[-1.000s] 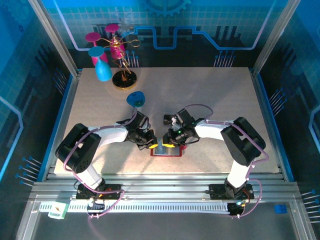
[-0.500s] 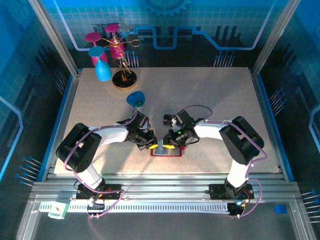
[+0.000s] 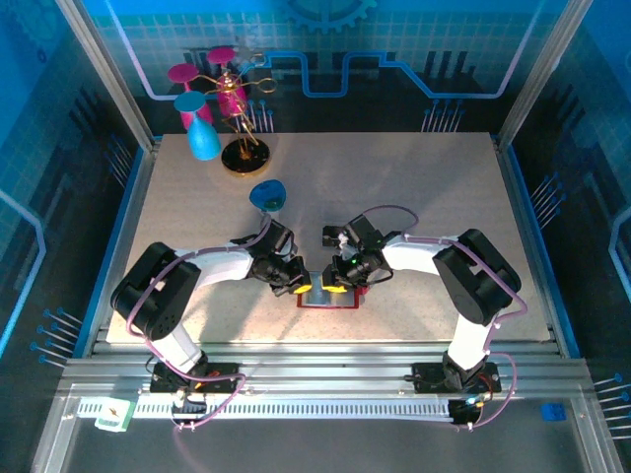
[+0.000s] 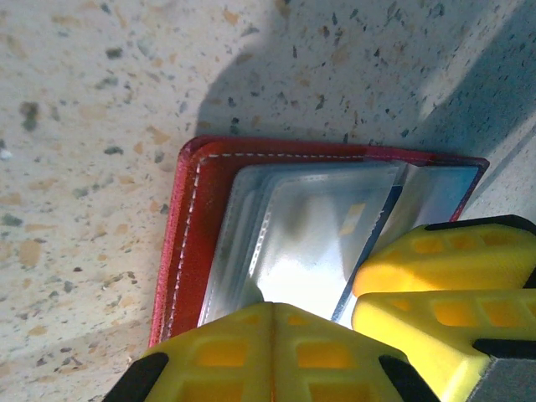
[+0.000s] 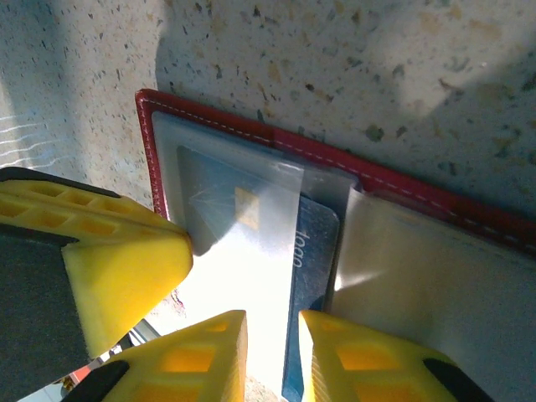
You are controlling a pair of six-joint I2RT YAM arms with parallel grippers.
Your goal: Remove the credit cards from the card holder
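Red card holder (image 3: 327, 304) lay open, low centre overhead.
Left gripper (image 4: 270, 311) closed at its clear sleeve (image 4: 293, 226); right gripper (image 5: 273, 325) slightly parted over a blue credit card (image 5: 316, 251).

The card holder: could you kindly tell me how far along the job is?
Done: the card holder lies open. In hand: the shut left gripper sits on its clear sleeves; the right gripper straddles a blue card. Left: no card is out yet.
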